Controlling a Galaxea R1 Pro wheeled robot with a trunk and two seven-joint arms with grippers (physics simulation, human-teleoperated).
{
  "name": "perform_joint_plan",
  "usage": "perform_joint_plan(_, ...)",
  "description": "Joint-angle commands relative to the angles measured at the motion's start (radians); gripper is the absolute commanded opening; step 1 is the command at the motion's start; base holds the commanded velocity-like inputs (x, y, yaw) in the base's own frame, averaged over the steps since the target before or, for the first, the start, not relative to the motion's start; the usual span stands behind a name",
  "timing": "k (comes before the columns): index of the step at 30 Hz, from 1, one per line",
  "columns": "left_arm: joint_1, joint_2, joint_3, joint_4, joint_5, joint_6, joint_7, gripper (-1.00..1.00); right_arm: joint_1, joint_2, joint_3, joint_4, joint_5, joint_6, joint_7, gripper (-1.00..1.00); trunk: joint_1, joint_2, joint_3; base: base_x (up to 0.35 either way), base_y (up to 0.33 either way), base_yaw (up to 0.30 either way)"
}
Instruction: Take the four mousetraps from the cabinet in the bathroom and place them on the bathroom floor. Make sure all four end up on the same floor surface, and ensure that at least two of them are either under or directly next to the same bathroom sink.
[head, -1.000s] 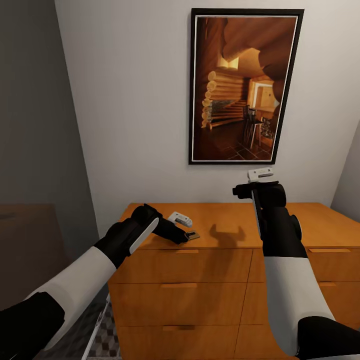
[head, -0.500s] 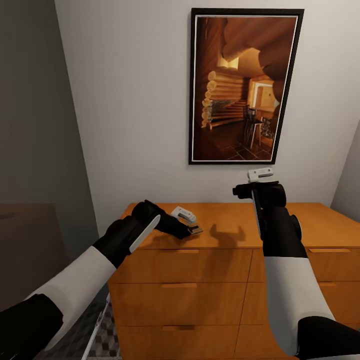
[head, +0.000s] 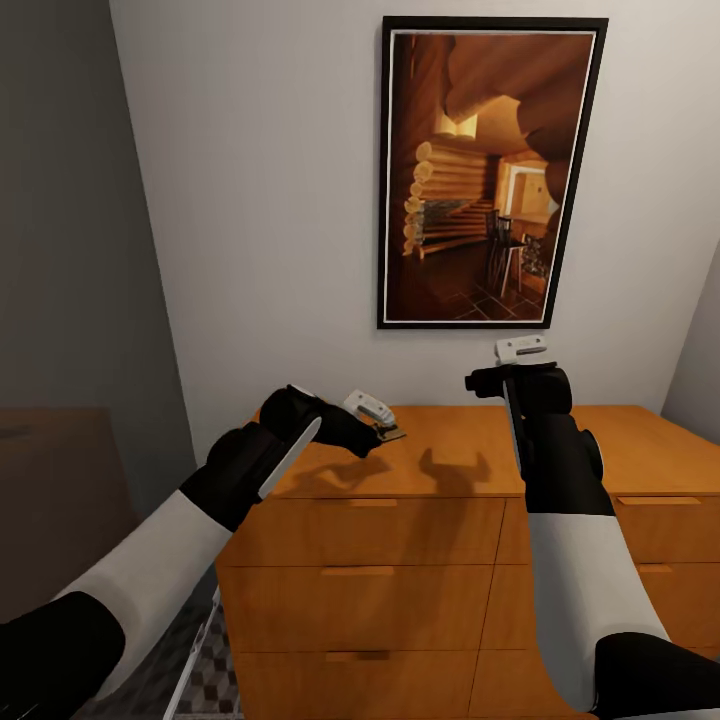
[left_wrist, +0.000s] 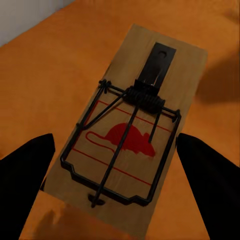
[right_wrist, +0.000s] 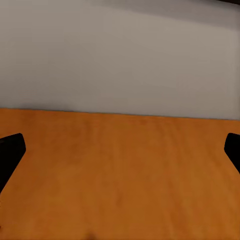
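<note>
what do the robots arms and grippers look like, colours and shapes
Both arms are rounded tubes in alternating white and black segments: white forearm shells, black joints and wrists. The left arm has a slim white strip along its black wrist. Each wrist carries a small white boxy module. The left gripper and right gripper have plain matte black fingers. No cables or markings are visible.

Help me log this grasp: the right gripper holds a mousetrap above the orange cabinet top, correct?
Wrong arm: the left gripper holds the mousetrap above the cabinet, as the left wrist view shows. The right gripper is open and empty.
</note>
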Motion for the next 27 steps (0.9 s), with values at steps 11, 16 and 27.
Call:
perform_joint_plan(11,-0.001,-0.001,0.108,0.004,-0.001,0.001,0.157,-1.0,-0.001,0.001,-0.002,-0.001,0.01,0.003,0.01,1.0,0.0,-0.001,-0.001,0.0,0.0,0.0)
perform_joint_plan(16,-0.001,-0.007,0.269,0.0,0.011,0.001,0.404,-1.0,-0.001,0.002,0.0,-0.001,0.01,0.003,0.01,1.0,0.0,-0.001,-0.001,0.0,0.0,0.0)
perform_joint_plan(27,-0.001,-0.019,0.368,-0.003,0.018,-0.003,0.564,-1.0,-0.001,0.004,0.0,-0.001,0.01,0.003,0.012,1.0,0.0,-0.001,-0.001,0.0,0.0,0.0)
